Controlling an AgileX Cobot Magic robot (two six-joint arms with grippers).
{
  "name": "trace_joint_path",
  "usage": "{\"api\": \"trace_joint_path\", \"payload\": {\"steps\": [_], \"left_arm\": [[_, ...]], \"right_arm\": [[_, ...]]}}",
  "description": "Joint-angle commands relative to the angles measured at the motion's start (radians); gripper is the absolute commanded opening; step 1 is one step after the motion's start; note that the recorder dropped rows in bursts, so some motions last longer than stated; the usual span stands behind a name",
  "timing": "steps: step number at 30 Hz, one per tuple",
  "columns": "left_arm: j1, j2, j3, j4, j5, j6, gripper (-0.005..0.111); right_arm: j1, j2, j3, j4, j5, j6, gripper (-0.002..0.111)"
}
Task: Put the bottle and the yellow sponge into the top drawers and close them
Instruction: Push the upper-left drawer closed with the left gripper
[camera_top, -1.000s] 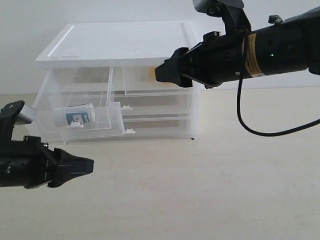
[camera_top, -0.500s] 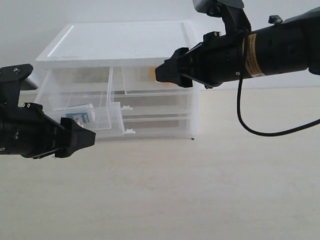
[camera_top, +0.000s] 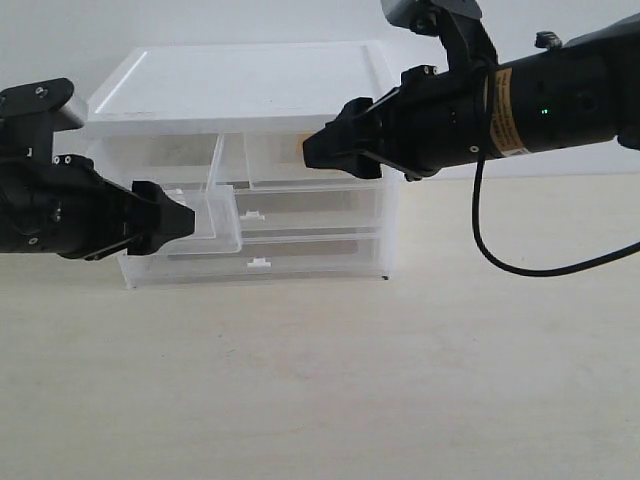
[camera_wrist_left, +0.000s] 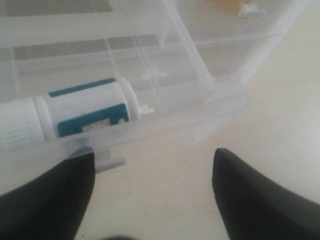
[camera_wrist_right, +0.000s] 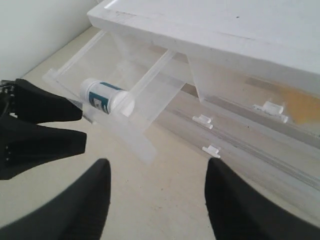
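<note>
The bottle (camera_wrist_left: 85, 112) (camera_wrist_right: 102, 97) lies on its side in the left top drawer (camera_top: 222, 215), which is pulled out of the chest (camera_top: 240, 85). My left gripper (camera_top: 185, 222) (camera_wrist_left: 152, 155) is open just in front of that drawer's front wall, one finger beside its white tab handle (camera_wrist_left: 107, 161); it hides the bottle in the exterior view. The right top drawer (camera_wrist_right: 270, 107) is shut, with the yellow sponge (camera_wrist_right: 295, 107) showing through its clear front. My right gripper (camera_top: 310, 150) (camera_wrist_right: 157, 165) hangs open and empty in front of that drawer.
Two full-width clear drawers (camera_top: 310, 250) below are shut, with white tabs (camera_top: 258, 262). A black cable (camera_top: 520, 262) droops from the right arm over the beige table (camera_top: 400, 380). A white wall stands behind the chest.
My left gripper has risen to the open drawer's front and spread wider. The drawer's front now sits higher and more level. The right gripper has edged slightly left.
</note>
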Motion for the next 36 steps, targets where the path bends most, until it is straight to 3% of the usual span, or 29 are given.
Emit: {"api": "trace_joint_path", "payload": {"steps": [1, 23, 36], "left_arm": [[-0.007, 0.053, -0.044, 0.002, -0.059, 0.018, 0.064], [-0.007, 0.232, -0.282, 0.037, -0.222, 0.038, 0.064], [-0.007, 0.258, -0.329, 0.059, -0.194, 0.038, 0.058]], "right_arm": [[-0.004, -0.008, 0.002, 0.000, -0.005, -0.007, 0.050], [-0.002, -0.008, 0.002, 0.000, -0.045, 0.008, 0.050], [-0.002, -0.008, 0.079, 0.000, 0.048, -0.034, 0.050]]}}
